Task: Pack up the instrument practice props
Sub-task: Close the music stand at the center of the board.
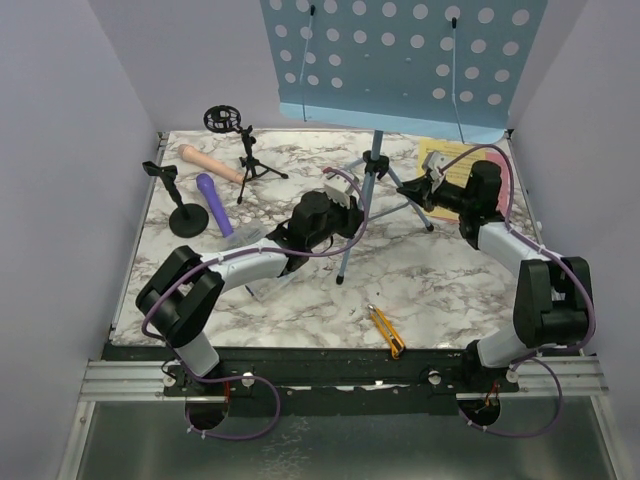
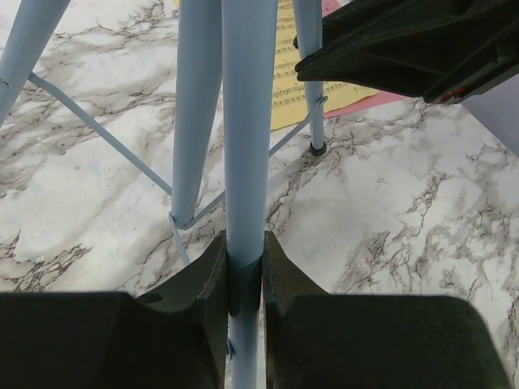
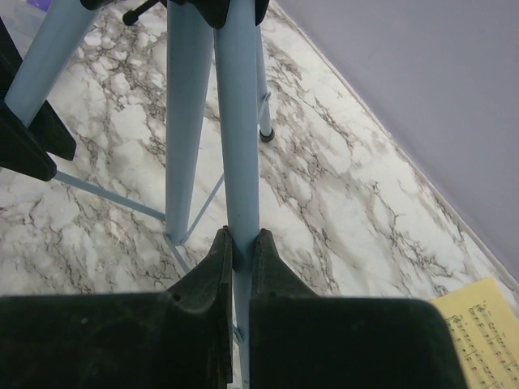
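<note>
The light-blue perforated music rack [image 1: 400,60] stands on tripod legs [image 1: 373,175] at the back middle. My left gripper [image 1: 355,215] is shut on the front leg [image 2: 243,162], which runs up between its jaws [image 2: 243,253]. My right gripper [image 1: 420,190] is shut on another leg [image 3: 239,121], clamped between its jaws [image 3: 241,241]. A beige microphone [image 1: 210,163] and a purple microphone [image 1: 214,203] lie at the back left. Next to them stand a round-base mic mount [image 1: 186,214] and a tripod mic mount [image 1: 247,150]. Yellow and pink pages [image 1: 452,160] lie behind the right gripper.
A yellow-and-black utility knife [image 1: 386,331] lies near the front edge. A clear plastic item [image 1: 262,285] shows partly under my left arm. Grey walls close in the left, right and back. The yellow page also shows in the left wrist view [image 2: 296,81] and the right wrist view [image 3: 480,328].
</note>
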